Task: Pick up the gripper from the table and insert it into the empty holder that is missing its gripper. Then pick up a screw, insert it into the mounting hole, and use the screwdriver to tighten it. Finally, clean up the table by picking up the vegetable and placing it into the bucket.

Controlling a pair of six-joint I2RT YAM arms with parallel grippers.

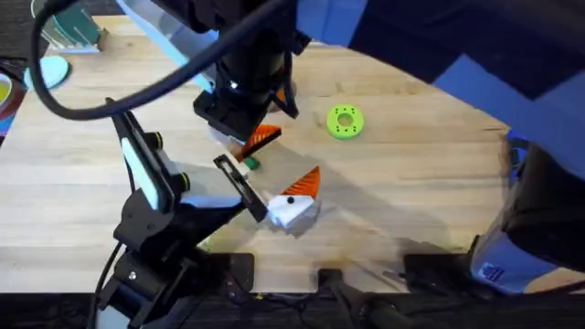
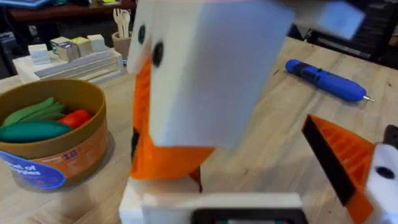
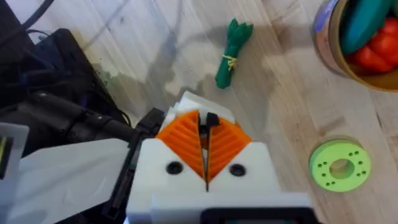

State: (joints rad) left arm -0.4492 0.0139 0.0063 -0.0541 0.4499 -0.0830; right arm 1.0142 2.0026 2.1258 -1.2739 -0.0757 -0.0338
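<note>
Right wrist view: the right pincer (image 3: 206, 149) is seen with its orange ribbed pads pressed together on a small dark part, perhaps a screw, just over a white angular plastic holder (image 3: 199, 102), probably to bring it to the mounting hole. The tiny green toy vegetable (image 3: 231, 52) lies on the wooden desk (image 3: 286, 112), apart from the round orange-brown bucket (image 3: 357, 37). For the left pincer (image 2: 261, 162), the state cannot be told.

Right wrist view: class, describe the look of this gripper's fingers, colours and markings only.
The right gripper has white angular finger blocks, each with a dark screw hole, and orange ribbed wedge pads at the tips.
</note>
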